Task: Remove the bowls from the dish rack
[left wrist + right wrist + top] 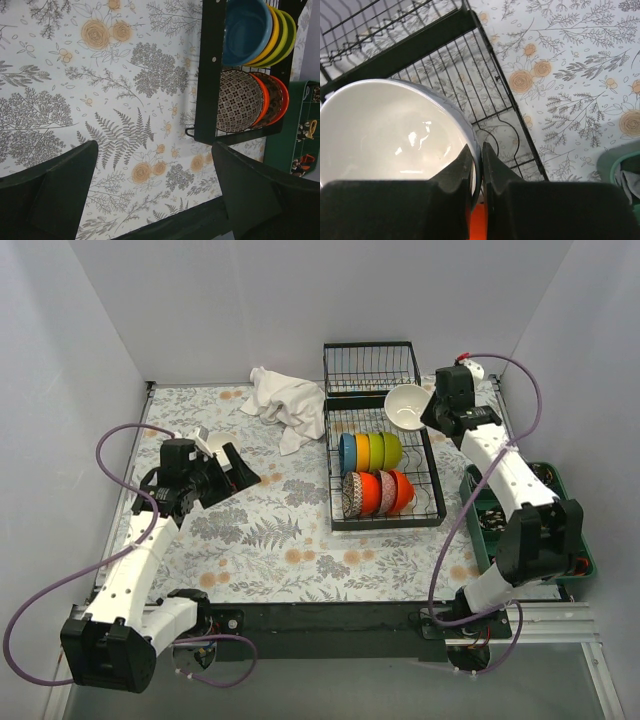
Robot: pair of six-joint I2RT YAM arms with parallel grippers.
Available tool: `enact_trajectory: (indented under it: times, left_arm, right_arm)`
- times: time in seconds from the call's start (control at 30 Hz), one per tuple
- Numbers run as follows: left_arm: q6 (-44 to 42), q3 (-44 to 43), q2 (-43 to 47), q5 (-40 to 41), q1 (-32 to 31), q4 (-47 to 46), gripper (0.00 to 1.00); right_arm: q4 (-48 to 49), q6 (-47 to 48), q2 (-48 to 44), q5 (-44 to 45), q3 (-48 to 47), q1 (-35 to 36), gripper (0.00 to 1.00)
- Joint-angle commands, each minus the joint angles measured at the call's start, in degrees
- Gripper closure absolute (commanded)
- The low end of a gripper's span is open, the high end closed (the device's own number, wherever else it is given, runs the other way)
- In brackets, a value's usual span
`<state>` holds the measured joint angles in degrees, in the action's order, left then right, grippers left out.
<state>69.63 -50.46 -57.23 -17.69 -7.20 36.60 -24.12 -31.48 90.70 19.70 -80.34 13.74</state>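
The left gripper (236, 468) hangs over the flowered table (260, 560) with its 2 fingers spread wide and nothing between them. From it, the dish rack (390, 524) lies off to its right, well apart.

In the rack's near half, 2 rows of bowls stand on edge, each row running left to right across the rack. The near row (378, 493) looks like 4 bowls, patterned ones alternating with orange. The far row (370, 451) is a blue bowl, a yellow one and 2 green.

Beyond those rows, the right gripper (476, 150) is clamped on the rim of a white bowl (385, 135), 1 finger inside the rim and 1 outside. The bowl hangs to the gripper's left, tilted, with its glossy inside showing, above the rack's far half and clear of the prongs. It is plain, round and deep, with a thin rim.

For the coming move, the bare table to the right gripper's right is the closest place to set the bowl down, but I judge it should come left and toward the near side, to be handed to the left gripper. The right arm is nearer the standing rows, which lie below its gripper and back toward its base, but it is occupied.

Farthest off sit the rack's raised wire basket (371, 365) and a crumpled white cloth (285, 400).
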Motion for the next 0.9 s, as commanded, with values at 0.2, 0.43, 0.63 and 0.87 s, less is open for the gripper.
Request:
enact_trajectory:
  times: [0.2, 0.43, 0.63, 0.87]
  left_arm:
    - [3.0, -9.2, -7.1, 4.1, -8.7, -3.8, 0.02]
    - [3.1, -15.7, -11.8, 11.7, -17.7, -4.5, 0.02]
    - [3.9, -18.1, -15.8, 16.9, -27.1, -4.5, 0.03]
    - [4.5, -20.8, -21.2, 26.8, -36.9, -2.1, 0.19]
  right_arm:
    - [-2.5, 7.2, -13.2, -0.8, 7.8, 13.7, 0.99]
    - [-6.6, 5.9, -16.0, 3.6, 11.8, 25.2, 0.99]
    - [-8.1, 3.4, -17.1, 5.8, 13.1, 31.3, 0.99]
    - [-8.4, 1.8, -16.8, 7.9, 12.6, 35.8, 0.99]
